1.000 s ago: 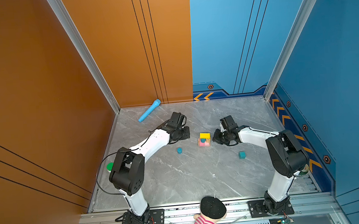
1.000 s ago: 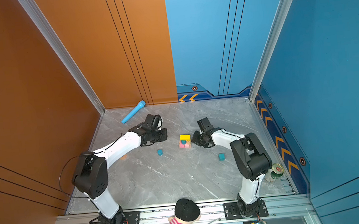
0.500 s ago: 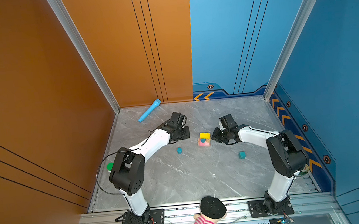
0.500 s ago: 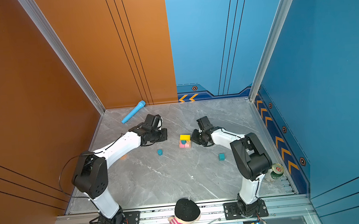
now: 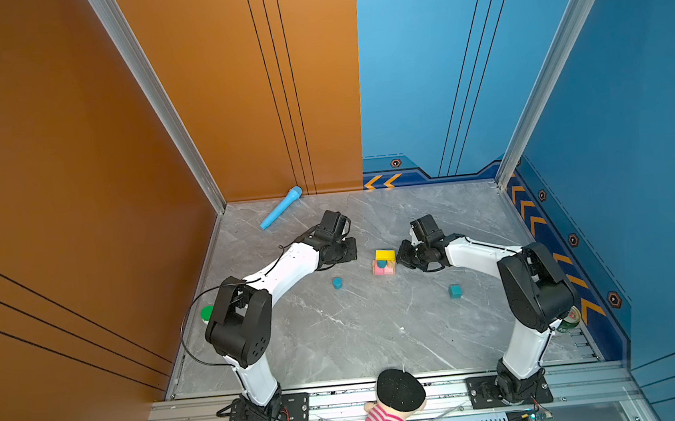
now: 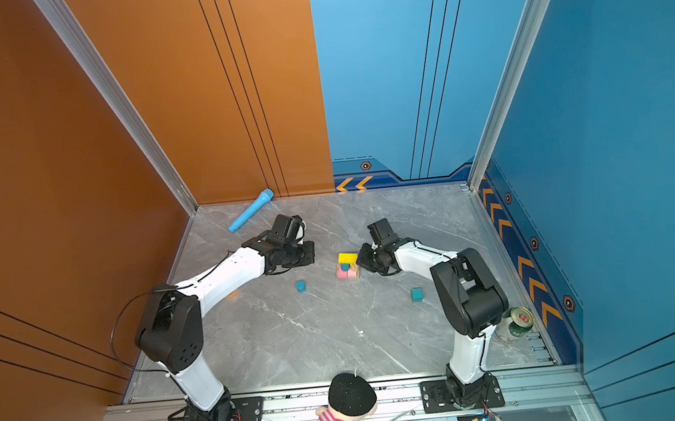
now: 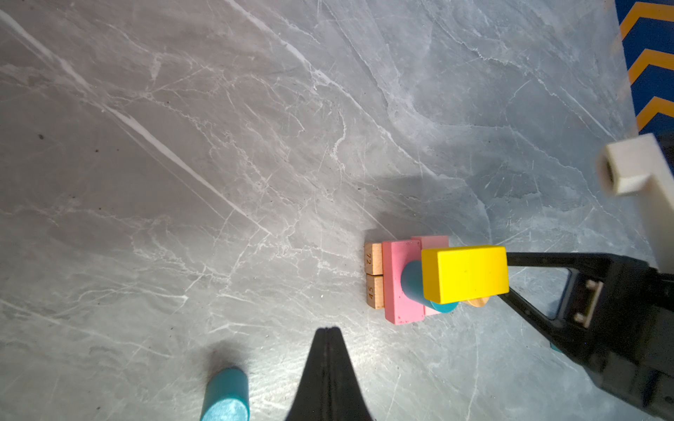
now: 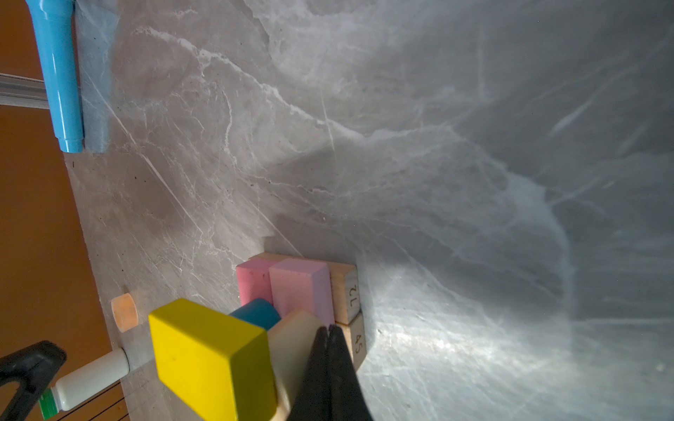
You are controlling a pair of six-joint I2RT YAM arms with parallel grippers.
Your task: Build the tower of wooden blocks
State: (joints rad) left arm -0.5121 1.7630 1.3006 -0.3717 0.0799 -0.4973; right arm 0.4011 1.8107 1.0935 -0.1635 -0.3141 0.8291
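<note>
The right gripper [image 8: 330, 330] has its jaws pressed together with nothing between them, and its tips are beside the upper part of the tower [image 5: 384, 257]; whether they touch it I cannot tell. Right at those tips sits a pale piece [image 8: 291, 339], and at the tower's foot are two tan bars [image 8: 348, 291] marked with numbers. Just past them two pink bars [image 8: 299, 288] lie across the tan ones. A blue cylinder [image 8: 257, 313] stands on the pink, and a yellow block [image 8: 211, 357] rests on top. The left gripper [image 7: 328, 331] is also closed tight and empty. A loose cylinder [image 7: 226, 393] lies just beside its tips, and the tower stands ahead of them, clearly apart. A teal cube [image 5: 454, 291] lies well behind the right gripper, back toward that arm's base. Farthest off, beyond the left gripper by the back wall, lies a blue toy microphone [image 5: 281, 207].
</note>
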